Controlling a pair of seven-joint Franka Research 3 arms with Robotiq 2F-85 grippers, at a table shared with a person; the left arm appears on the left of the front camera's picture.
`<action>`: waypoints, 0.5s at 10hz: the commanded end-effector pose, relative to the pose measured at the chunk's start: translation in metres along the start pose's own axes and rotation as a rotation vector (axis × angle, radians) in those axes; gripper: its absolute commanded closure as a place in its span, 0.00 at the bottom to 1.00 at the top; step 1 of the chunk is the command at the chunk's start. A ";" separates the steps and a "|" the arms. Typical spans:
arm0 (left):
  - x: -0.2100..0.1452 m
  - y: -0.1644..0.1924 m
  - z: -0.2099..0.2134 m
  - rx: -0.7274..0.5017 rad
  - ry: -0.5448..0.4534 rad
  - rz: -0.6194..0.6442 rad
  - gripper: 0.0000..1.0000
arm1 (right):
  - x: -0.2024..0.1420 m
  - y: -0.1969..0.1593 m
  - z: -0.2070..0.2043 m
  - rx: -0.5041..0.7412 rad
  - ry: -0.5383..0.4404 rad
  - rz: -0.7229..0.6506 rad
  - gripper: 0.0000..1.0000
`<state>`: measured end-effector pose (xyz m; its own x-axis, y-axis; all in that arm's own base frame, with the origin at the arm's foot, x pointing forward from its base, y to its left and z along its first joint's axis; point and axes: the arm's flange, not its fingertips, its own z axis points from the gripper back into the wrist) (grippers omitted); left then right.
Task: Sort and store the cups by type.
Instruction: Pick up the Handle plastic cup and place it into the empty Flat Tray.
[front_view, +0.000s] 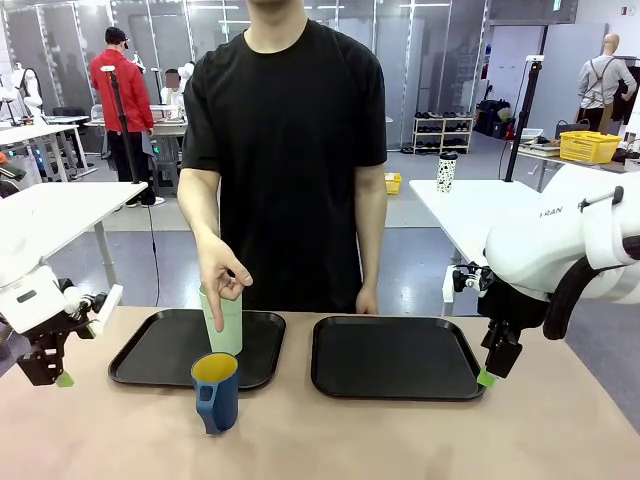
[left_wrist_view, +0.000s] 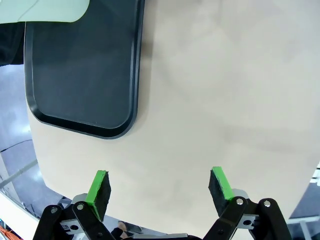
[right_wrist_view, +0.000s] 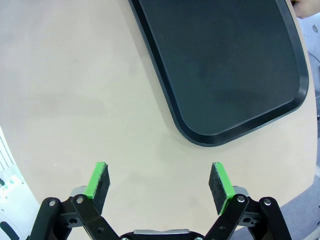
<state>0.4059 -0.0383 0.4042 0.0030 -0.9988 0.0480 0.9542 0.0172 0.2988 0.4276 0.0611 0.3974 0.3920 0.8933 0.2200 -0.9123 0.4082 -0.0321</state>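
Note:
A tall pale green tumbler (front_view: 224, 322) stands on the left black tray (front_view: 160, 352), and the person's hand (front_view: 222, 273) points down in front of it. A dark blue mug (front_view: 216, 391) with a yellow inside stands on the table just in front of that tray, handle toward me. My left gripper (front_view: 60, 378) hangs open over the table's left edge, left of the tray (left_wrist_view: 80, 65); its pads (left_wrist_view: 99, 186) have nothing between them. My right gripper (front_view: 487, 377) is open at the right tray's (front_view: 395, 357) near right corner, over bare tabletop (right_wrist_view: 75, 90).
The right tray (right_wrist_view: 225, 65) has nothing on it. A white black-speckled cup (front_view: 446, 172) stands on another table behind. The person stands at the far side, the other hand (front_view: 366, 300) resting at the table edge. Table edges lie close to both grippers.

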 end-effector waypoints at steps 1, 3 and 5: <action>0.010 -0.002 -0.012 -0.072 -0.105 -0.036 0.00 | -0.002 -0.001 -0.001 -0.005 -0.002 0.012 0.00; 0.021 -0.008 -0.026 -0.055 -0.202 -0.056 0.00 | -0.002 -0.001 -0.001 -0.005 -0.002 0.012 0.00; 0.033 -0.014 -0.041 -0.051 -0.291 -0.065 0.00 | -0.002 -0.001 -0.001 -0.005 -0.002 0.012 0.00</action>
<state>0.4045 -0.0795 0.3793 -0.1060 -0.9640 0.2440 0.9698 -0.0460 0.2396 0.4277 0.0610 0.3974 0.3921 0.8932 0.2201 -0.9123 0.4083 -0.0321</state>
